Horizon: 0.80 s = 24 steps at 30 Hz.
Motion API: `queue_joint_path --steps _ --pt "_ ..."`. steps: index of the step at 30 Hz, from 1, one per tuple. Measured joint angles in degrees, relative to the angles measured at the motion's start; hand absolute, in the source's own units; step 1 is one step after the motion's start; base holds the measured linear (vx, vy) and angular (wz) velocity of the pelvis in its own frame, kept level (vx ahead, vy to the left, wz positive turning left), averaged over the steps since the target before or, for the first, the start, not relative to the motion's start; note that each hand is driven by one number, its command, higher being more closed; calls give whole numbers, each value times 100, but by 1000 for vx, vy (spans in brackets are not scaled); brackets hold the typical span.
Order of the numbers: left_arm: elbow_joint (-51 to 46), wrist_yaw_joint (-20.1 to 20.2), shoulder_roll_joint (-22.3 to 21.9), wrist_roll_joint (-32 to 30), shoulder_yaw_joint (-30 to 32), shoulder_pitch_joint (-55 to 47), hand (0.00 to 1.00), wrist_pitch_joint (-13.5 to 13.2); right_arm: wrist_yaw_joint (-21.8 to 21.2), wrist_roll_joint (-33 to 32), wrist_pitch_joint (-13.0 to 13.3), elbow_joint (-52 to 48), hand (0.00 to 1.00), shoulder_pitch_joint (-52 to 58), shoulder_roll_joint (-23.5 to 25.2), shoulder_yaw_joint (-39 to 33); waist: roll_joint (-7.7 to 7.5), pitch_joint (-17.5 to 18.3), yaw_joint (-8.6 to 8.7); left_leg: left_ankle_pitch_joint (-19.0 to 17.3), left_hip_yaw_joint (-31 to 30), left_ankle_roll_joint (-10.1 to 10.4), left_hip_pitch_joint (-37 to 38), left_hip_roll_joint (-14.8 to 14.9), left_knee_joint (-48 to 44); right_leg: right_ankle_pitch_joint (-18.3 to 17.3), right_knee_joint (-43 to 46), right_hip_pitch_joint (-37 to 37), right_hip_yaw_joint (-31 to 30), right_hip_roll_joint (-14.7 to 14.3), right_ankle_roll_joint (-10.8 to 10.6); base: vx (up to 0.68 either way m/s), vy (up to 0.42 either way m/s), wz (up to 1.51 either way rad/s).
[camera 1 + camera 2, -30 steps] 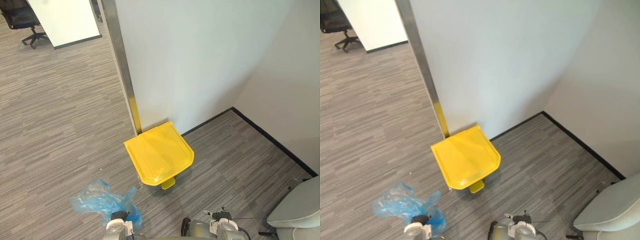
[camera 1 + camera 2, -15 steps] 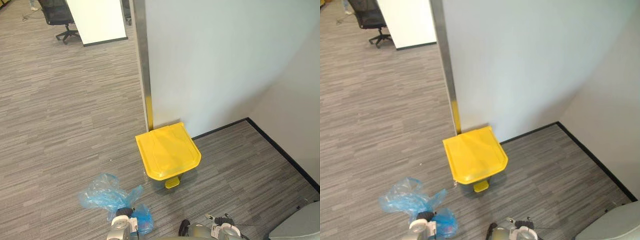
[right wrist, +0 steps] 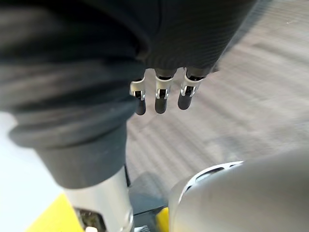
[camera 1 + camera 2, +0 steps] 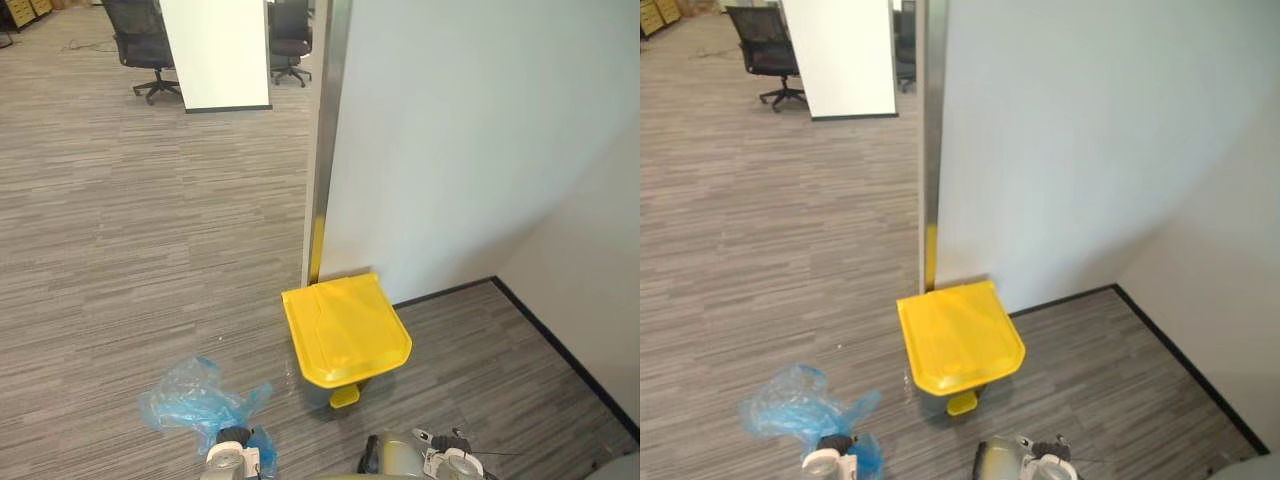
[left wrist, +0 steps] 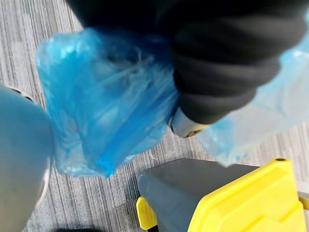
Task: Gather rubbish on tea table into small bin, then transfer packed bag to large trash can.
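Grey striped carpet floor (image 4: 120, 250) spread across the room, and a tall white wall (image 4: 470, 150) edged by a vertical brushed-metal strip (image 4: 325, 130) rose at the middle and ran back into a corner on the right. Far off stood a white pillar (image 4: 215, 50) with a black mesh office chair (image 4: 140, 40) on its left and a second black chair (image 4: 290, 35) on its right.

At the foot of the metal strip, against the wall, sat the large grey trash can with a yellow lid (image 4: 345, 330). The lid lay shut.

The crumpled translucent blue plastic bag (image 4: 195, 405) hung low on the robot's left, near the can but apart from it and not inside. Its film bunched round the left robot hand (image 5: 219, 72); that hand was clenched on the bag.

The right robot hand (image 3: 161, 96) hung above the carpet, released, its fingers (image 3: 186, 94) straight and carrying nothing.

A small yellow foot pedal (image 4: 344, 396) stuck out from the can's base on the near side.
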State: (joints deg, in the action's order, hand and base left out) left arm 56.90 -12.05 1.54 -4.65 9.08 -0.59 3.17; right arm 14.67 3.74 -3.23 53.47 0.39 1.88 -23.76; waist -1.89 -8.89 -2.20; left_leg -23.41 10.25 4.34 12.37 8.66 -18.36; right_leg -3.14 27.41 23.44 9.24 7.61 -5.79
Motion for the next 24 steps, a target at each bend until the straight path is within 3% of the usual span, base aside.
queue_joint_path --steps 2,3,4,6,9,17,24 --pt "-21 6 46 -43 125 56 100 -18 51 4 -31 25 0 88 40 -95 -191 -71 -15 -334 -225 216 107 -102 -398 -115 -575 -447 63 145 -204 376 -229 64" --pt "26 5 -13 -49 158 159 100 -13 64 -28 -28 117 0 -4 -37 -267 -20 -240 -71 -393 -302 288 168 23 -629 18 -210 -447 109 94 -126 435 -246 39" --pt "8 10 -122 -77 141 195 100 -25 101 -42 -30 124 0 -102 -144 -322 127 -356 -24 -376 -319 233 130 140 -820 -225 -33 -479 150 33 -100 399 -216 31" --pt "4 29 -249 -156 335 249 100 -30 126 -182 -14 119 0 -98 -154 -472 215 -395 -29 -282 -347 63 77 168 -1000 -362 180 -524 187 63 18 223 -116 33" --pt "2 119 -325 -306 372 290 100 -33 129 -205 -32 130 0 -52 -157 -546 222 -341 -64 -219 -364 -38 115 204 -1102 -629 494 -570 266 137 71 201 -92 23" --pt "-6 124 -388 -318 558 299 100 -30 118 -148 -77 166 0 -43 -55 -448 19 -216 -109 -225 -290 -6 167 78 -1075 -396 226 -707 227 296 -109 60 70 -3" --pt "-46 107 -395 -295 446 240 100 -28 65 -164 -75 -83 0 -73 36 278 39 -68 -115 -224 -328 -3 -164 -167 -1106 -151 -94 -670 150 554 -180 -48 75 18"
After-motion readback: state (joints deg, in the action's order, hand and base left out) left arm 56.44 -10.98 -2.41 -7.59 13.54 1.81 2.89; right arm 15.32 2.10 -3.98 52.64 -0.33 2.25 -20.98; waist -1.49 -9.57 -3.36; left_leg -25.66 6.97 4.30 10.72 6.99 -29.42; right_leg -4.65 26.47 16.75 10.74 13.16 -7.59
